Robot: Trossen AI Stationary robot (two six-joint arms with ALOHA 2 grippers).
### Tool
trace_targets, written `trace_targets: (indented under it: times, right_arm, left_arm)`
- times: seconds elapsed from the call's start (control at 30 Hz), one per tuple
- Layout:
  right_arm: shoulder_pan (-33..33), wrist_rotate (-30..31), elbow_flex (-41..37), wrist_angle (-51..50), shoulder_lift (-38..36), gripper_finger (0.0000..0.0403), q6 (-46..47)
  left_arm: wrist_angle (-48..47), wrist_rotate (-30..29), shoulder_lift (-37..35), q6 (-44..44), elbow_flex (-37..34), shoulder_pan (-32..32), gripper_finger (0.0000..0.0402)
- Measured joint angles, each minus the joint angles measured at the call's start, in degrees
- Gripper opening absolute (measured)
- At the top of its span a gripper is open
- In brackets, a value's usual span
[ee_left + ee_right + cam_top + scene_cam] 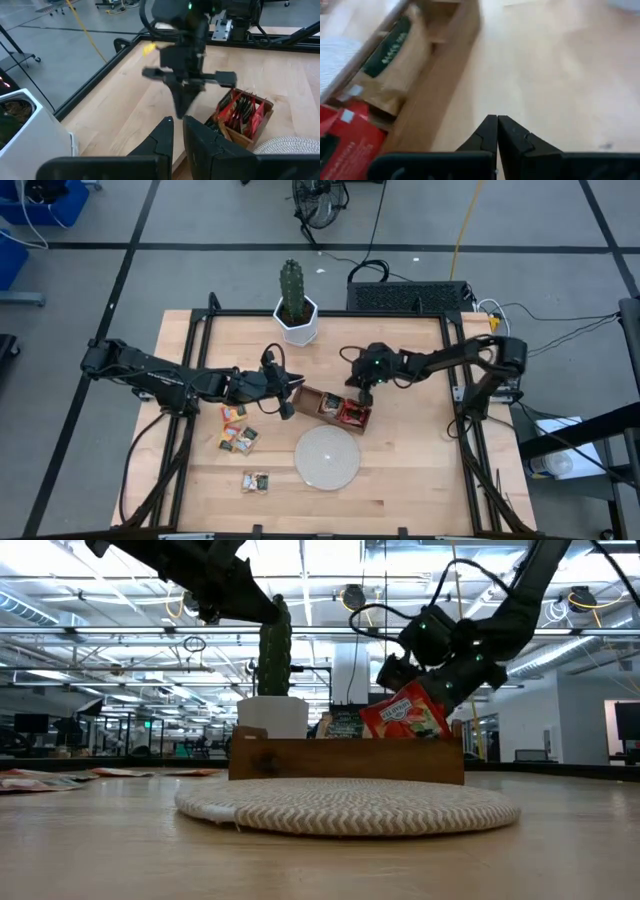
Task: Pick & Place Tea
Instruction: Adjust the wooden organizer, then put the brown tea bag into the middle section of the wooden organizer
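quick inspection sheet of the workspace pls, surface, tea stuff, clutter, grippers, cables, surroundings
surface: pale wooden table on a dark frame.
job's things: red tea sachets stand in the right end compartment of the wooden tray; loose tea sachets lie on the table left of the woven disc.
clutter: potted cactus at the far edge.
grippers: left gripper nearly shut, nothing visible between its fingers, over the tray's left end; right gripper shut and empty, over the table just beyond the tray.
cables: yellow cable and black cables on the floor behind.
surroundings: grey floor, open workshop hall; no people seen.
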Motion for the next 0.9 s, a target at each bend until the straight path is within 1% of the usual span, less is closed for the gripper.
trace_targets:
  times: [0.13, 0.2, 0.27, 0.33, 0.4, 0.5, 0.57, 0.63, 0.67, 0.77, 0.9]
  right_arm:
    - [1.07, 7.83, -0.09, -3.65, -7.73, 0.0000, -0.38]
    - [2.95, 12.19, -0.09, -6.93, -13.15, 0.0000, -1.49]
    - [5.80, 17.39, -0.09, -9.66, -18.38, 0.0000, -3.19]
    - [9.07, 22.83, -0.09, -12.78, -23.64, 0.0000, -4.60]
    - [12.72, 27.62, -0.05, -14.47, -28.61, 0.0000, -4.75]
    - [18.29, 31.86, -1.93, -15.23, -34.91, 0.0000, -3.53]
    - [21.51, 33.68, -4.32, -14.48, -38.03, 0.0000, -2.95]
    - [24.20, 36.10, -7.17, -12.50, -40.30, 0.0000, -2.87]
    - [25.32, 37.68, -8.59, -10.97, -41.13, 0.0000, -2.74]
    - [27.68, 42.00, -12.69, -7.48, -42.38, 0.0000, -2.11]
    - [29.07, 42.48, -17.53, -3.03, -42.72, 0.0000, -1.92]
  left_arm:
    - [-1.22, 0.81, -0.02, -0.17, 0.00, 0.00, 0.0049]
    - [-2.87, 3.57, -0.02, -1.10, 0.00, 0.00, 0.0050]
    - [-4.93, 7.55, -0.02, -1.96, 0.00, 0.00, 0.0057]
    - [-7.82, 10.92, -0.02, -3.94, 0.00, -0.03, 0.0075]
    - [-11.63, 13.53, -0.02, -8.03, 0.00, -0.16, 0.0104]
    - [-18.81, 18.96, 0.09, -15.07, 0.02, -1.31, 0.0159]
    - [-23.78, 22.79, 0.93, -19.47, 0.02, -3.47, 0.0194]
    - [-28.09, 24.82, 1.57, -24.06, 0.02, -6.90, 0.0222]
    - [-28.56, 25.75, 1.87, -26.93, 0.00, -8.90, 0.0231]
    - [-27.48, 28.27, 3.30, -37.92, 0.26, -15.02, 0.0244]
    - [-28.64, 29.64, 7.13, -51.99, 3.05, -24.02, 0.0245]
